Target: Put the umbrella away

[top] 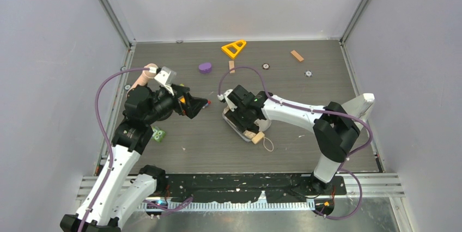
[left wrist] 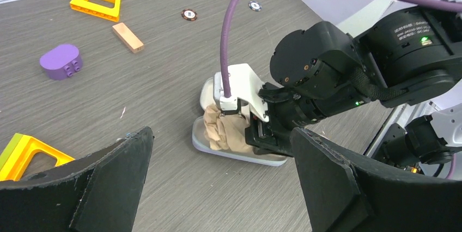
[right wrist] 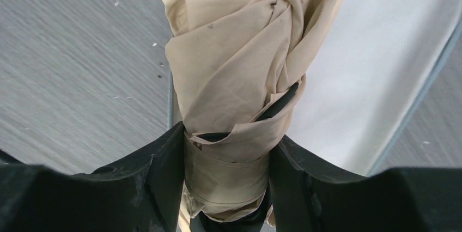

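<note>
Right gripper point(right wrist: 226, 156): jaws clamp folded pale beige fabric umbrella point(right wrist: 234, 52), over lavender-grey oblong case point(right wrist: 376, 68) near table point(top: 207, 150) centre, tan handle point(top: 257, 137) toward 5 o'clock. Left gripper point(top: 199, 103) at 9 o'clock of it: jaws wide, empty. Align bundle with case length, seat flat, then release.

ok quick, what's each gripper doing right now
Left gripper: open, holding nothing.
Right gripper: closed on the umbrella.

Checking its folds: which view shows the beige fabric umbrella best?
Right wrist: the beige fabric umbrella fills the frame, clamped in the right pincer. Left wrist shows bunched fabric beside that pincer; top shows mainly its tan handle.
</note>
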